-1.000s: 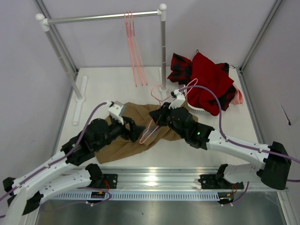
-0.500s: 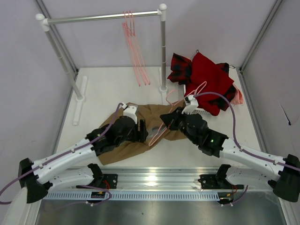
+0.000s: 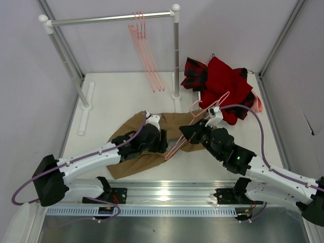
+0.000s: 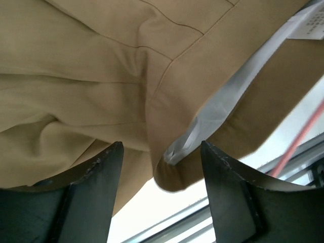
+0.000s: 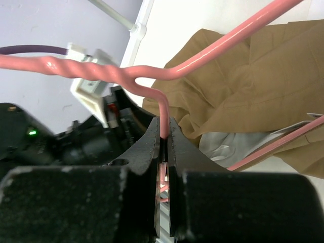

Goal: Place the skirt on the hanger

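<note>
The tan skirt (image 3: 132, 152) lies crumpled on the white table in the top view. My left gripper (image 3: 163, 140) sits over its middle. In the left wrist view, the left gripper (image 4: 161, 169) is open, and a folded corner of the skirt (image 4: 101, 71) with its pale lining (image 4: 223, 98) hangs just above the gap, touching neither finger. My right gripper (image 3: 185, 132) is shut on the pink hanger (image 3: 208, 107), held slanting over the skirt's right side. The right wrist view shows the right gripper (image 5: 163, 135) pinching the hanger (image 5: 212, 50) wire just below its twisted neck, with the skirt (image 5: 253, 86) behind.
A metal clothes rail (image 3: 109, 19) at the back carries several spare pink hangers (image 3: 147, 61). A red garment (image 3: 225, 83) and red-and-black plaid cloth (image 3: 195, 71) are heaped on a white basket (image 3: 215, 120) at the back right. An aluminium rail (image 3: 167, 190) runs along the near edge.
Both arms have shifted to the right. The left gripper has come down over the middle of the skirt and narrowed slightly. The right gripper has carried the hanger rightwards.
</note>
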